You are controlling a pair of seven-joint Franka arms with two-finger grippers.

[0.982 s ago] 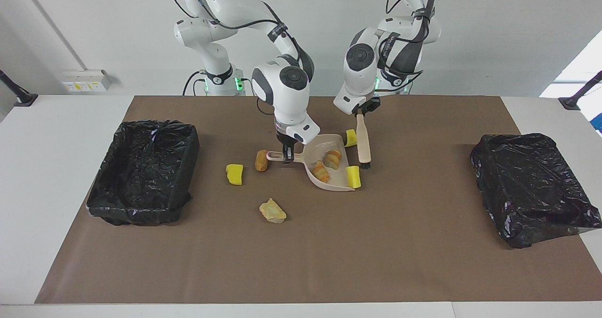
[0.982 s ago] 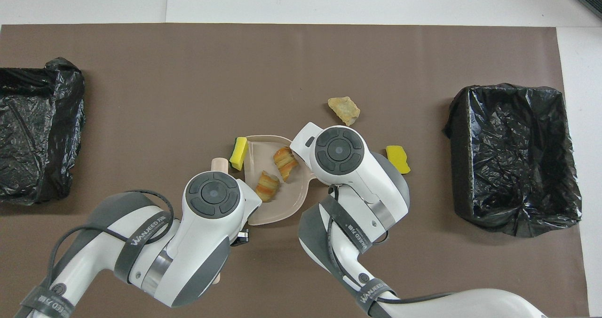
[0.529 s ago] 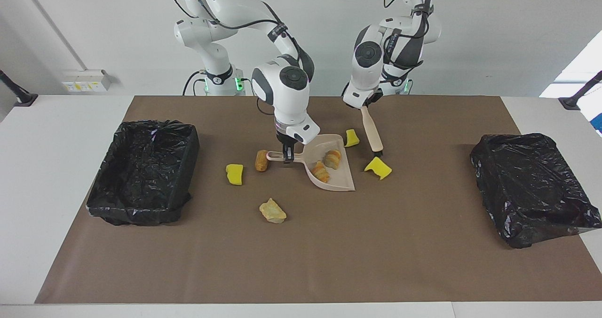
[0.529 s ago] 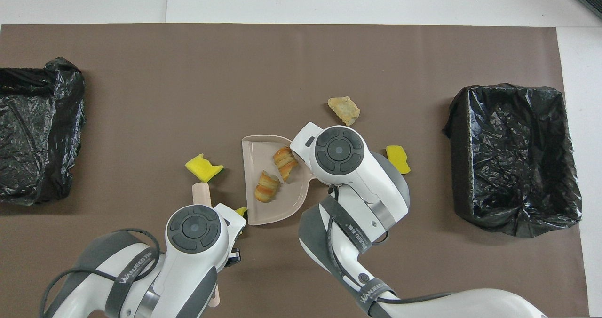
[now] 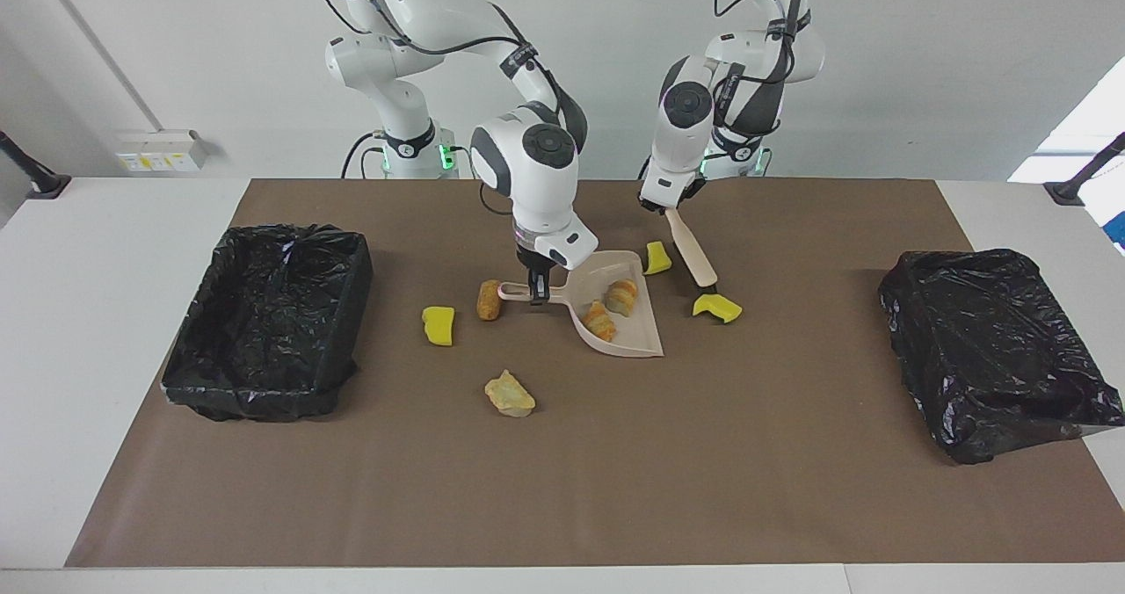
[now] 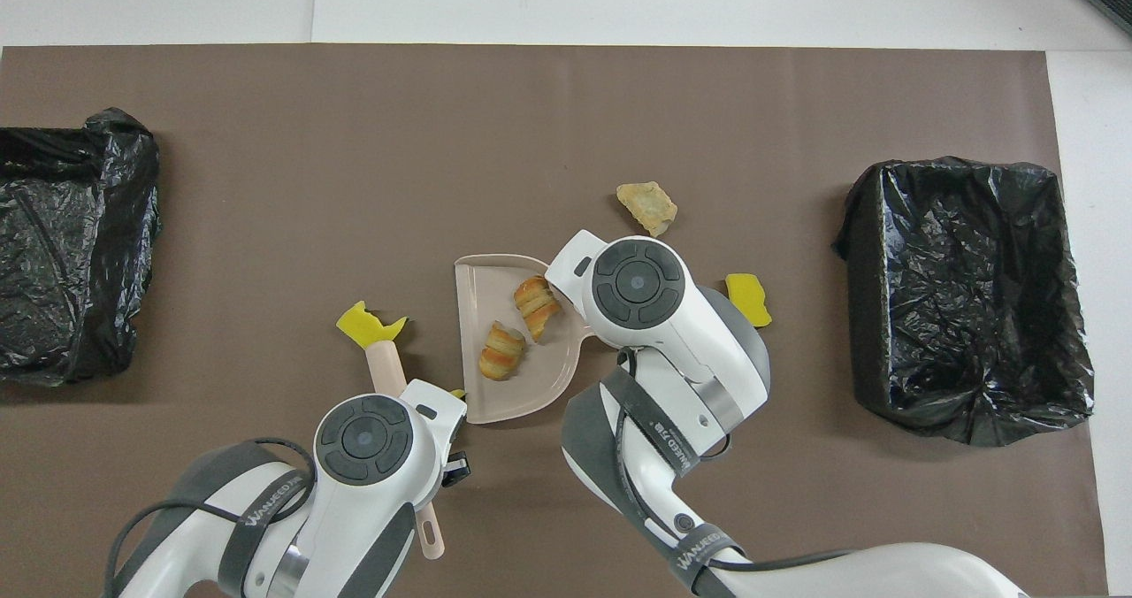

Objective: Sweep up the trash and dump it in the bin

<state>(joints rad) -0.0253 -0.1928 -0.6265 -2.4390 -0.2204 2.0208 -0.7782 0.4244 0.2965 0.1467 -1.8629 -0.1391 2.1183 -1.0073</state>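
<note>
Spanning most of the table, the brown mat leaves a broad bare stretch between the trash and its edge farthest from the robots. One black-lined bin sits at the right arm's end of the table, and a second black-lined bin sits at the left arm's end; open mat lies between each bin and the central cluster.

The right gripper is clamped on the handle of the beige dustpan, which rests on the mat with its open mouth toward the left arm's end. Two brown pastry pieces lie inside the pan. A third brown pastry piece lies just beside the handle tip, and a yellow sponge chunk lies near it toward the right arm's end. A pale tan pastry piece lies apart, farther from the robots than the pan.

The left gripper is clamped on the handle of the beige brush, which tilts down so that its dark bristles touch a second yellow chunk, clear of the pan mouth. A third yellow chunk lies just beside the pan's nearer corner, between pan and brush handle.
</note>
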